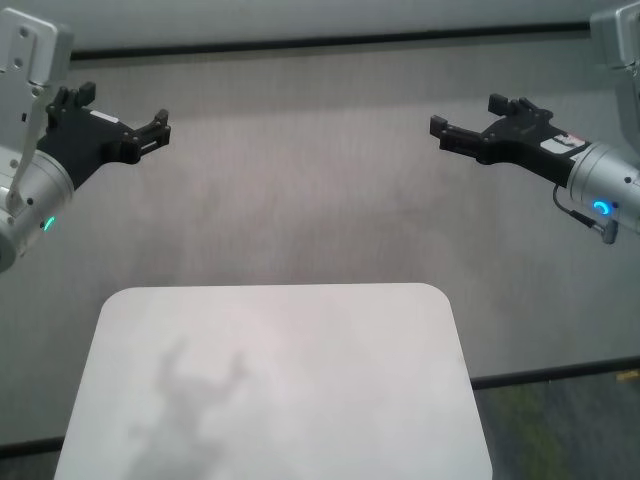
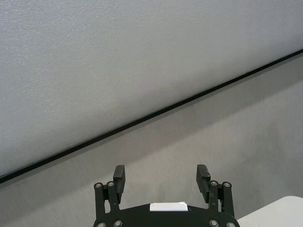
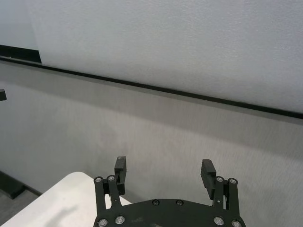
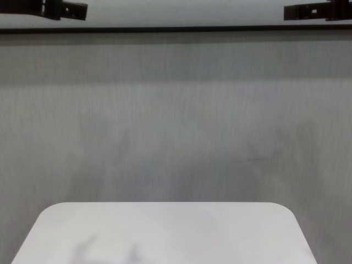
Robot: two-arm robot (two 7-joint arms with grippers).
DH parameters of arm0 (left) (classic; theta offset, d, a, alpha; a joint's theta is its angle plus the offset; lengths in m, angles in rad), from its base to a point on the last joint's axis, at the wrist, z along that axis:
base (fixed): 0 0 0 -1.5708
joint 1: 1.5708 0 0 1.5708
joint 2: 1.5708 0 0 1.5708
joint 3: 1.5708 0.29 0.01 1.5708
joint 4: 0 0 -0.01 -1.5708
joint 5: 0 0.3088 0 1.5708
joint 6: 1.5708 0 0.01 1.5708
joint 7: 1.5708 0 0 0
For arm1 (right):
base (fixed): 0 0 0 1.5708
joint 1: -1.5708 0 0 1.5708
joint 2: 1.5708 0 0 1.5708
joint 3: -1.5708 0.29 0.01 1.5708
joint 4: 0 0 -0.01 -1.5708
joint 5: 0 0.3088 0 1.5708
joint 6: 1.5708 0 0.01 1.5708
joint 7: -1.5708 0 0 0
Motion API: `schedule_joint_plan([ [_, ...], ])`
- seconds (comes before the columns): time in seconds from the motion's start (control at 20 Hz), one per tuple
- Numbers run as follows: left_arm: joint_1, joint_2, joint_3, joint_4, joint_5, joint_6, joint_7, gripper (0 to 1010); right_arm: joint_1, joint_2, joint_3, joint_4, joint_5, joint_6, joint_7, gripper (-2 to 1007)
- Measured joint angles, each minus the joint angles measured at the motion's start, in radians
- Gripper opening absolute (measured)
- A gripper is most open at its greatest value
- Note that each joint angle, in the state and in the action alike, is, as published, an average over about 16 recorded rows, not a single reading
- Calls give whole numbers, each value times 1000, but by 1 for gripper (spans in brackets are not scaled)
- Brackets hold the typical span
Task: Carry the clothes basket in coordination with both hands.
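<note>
The clothes basket is out of view in every frame. My left gripper [image 1: 158, 128] hangs raised at the left, in front of the grey wall, open with nothing between its fingers; its own wrist view shows the left gripper [image 2: 161, 176] with jaws wide apart. My right gripper [image 1: 440, 130] hangs raised at the right at about the same height, also open and holding nothing; the right wrist view shows the right gripper [image 3: 164, 169] with a wide gap. In the chest view only the tips of the left gripper [image 4: 81, 9] and right gripper [image 4: 289, 11] show at the top edge.
A white table with rounded corners [image 1: 280, 380] stands below and between the arms, bare apart from shadows. A grey wall with a black rail across it stands beyond it.
</note>
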Motion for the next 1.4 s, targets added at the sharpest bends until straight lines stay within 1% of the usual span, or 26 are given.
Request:
schedule_joint_plan([
  [0.3, 0, 0, 0, 0, 0, 1, 1, 1002, 3, -2, -2, 4, 0, 1, 0, 1005],
  [0.4, 1, -3, 0, 2, 1, 6, 4, 1002, 7, -7, -7, 13, 1, 3, -3, 1005],
  [0.55, 10, -9, -1, 6, 5, 21, 15, 1002, 13, -23, -21, 38, 0, 11, -13, 1004],
  [0.75, 34, -22, 0, 16, 16, 61, 33, 1002, 16, -49, -45, 82, -5, 28, -27, 1004],
  [0.9, 52, -30, 5, 30, 29, 98, 43, 1002, 16, -68, -72, 121, -14, 45, -35, 1004],
  [1.05, 70, -36, 15, 48, 46, 137, 47, 1002, 14, -87, -100, 167, -25, 70, -40, 1004],
  [1.15, 81, -37, 25, 62, 59, 160, 45, 1002, 10, -98, -115, 196, -29, 91, -40, 1004],
  [1.25, 88, -37, 36, 74, 71, 180, 39, 1002, 5, -106, -126, 220, -33, 110, -37, 1005],
  [1.4, 91, -33, 52, 92, 85, 202, 26, 1002, 0, -111, -136, 245, -37, 134, -29, 1005],
])
